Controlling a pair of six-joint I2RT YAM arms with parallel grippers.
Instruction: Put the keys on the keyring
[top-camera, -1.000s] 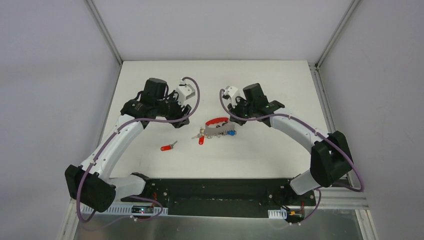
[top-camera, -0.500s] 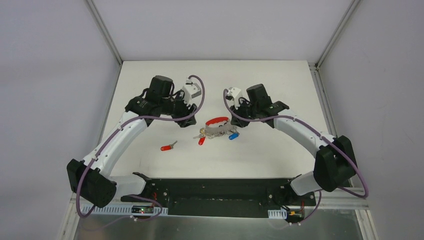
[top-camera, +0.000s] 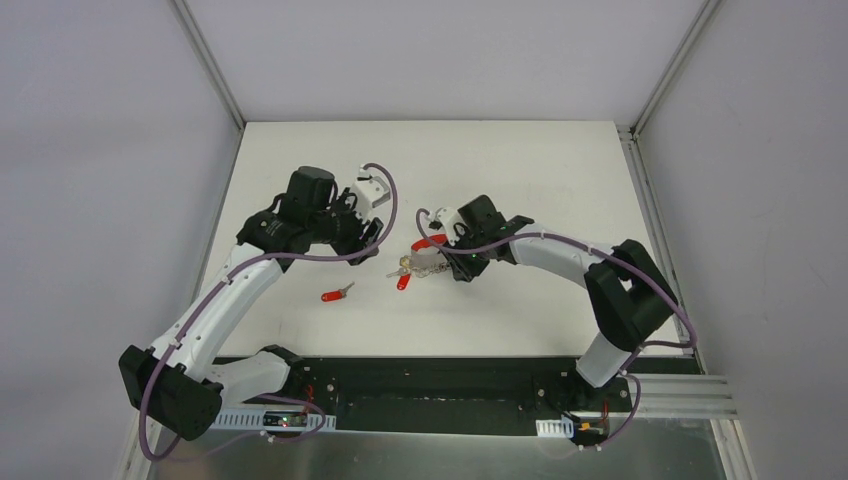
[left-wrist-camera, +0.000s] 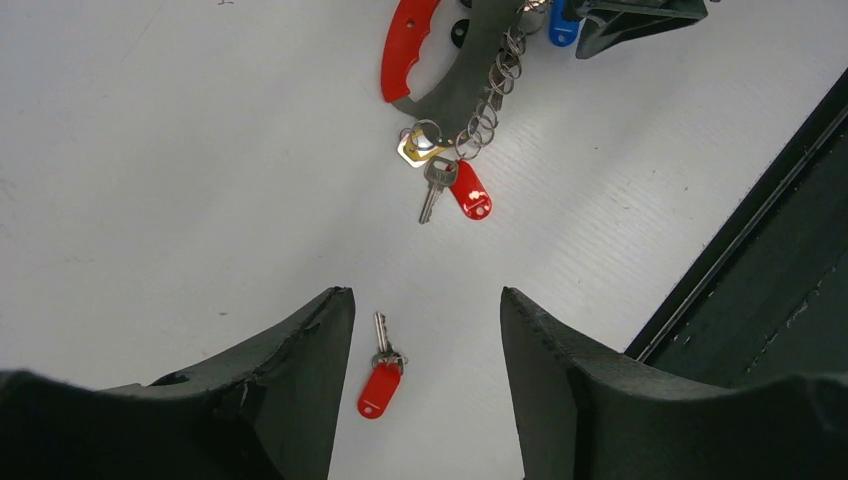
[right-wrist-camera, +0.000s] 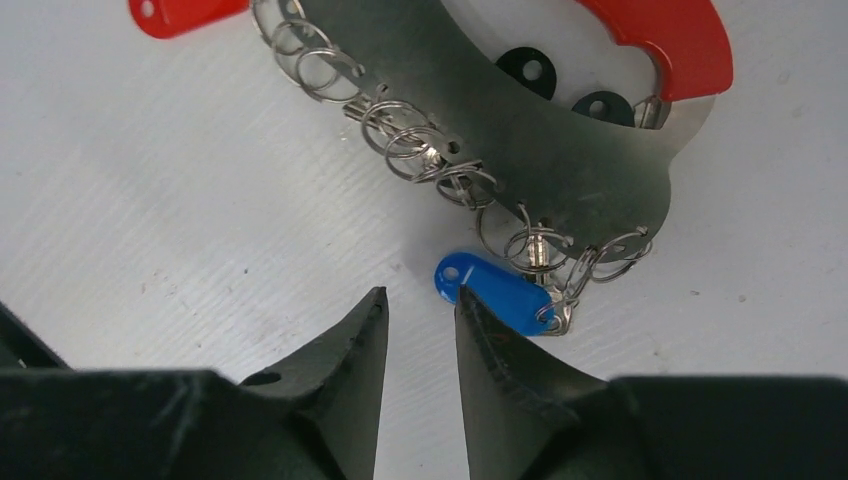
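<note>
Nearest the bases, the small silver-bladed key with a red plastic head (left-wrist-camera: 379, 372) lies alone on the white tabletop (left-wrist-camera: 150, 200), well apart from the bunch, so that one is plainly not on yet. The left gripper (left-wrist-camera: 425, 295) hangs high, to the right of it and further out, jaws spread wide with nothing between them, and the key shows in the gap. Further out lies the keyring (right-wrist-camera: 520, 130): a dark grey plate edged with a row of small metal rings and capped by a thick red curved band, flat on the table. A red tag (left-wrist-camera: 470, 195), a plain silver key (left-wrist-camera: 435, 185) and a blue oval tag (right-wrist-camera: 495, 292) already hang from it. The right gripper (right-wrist-camera: 420, 295) is low at the ring's edge, jaws drawn to a narrow gap and pinching nothing, one finger just beside the blue tag, perhaps touching. I'd call this early: the loose key must be lifted, a ring steadied, and the key threaded on.
</note>
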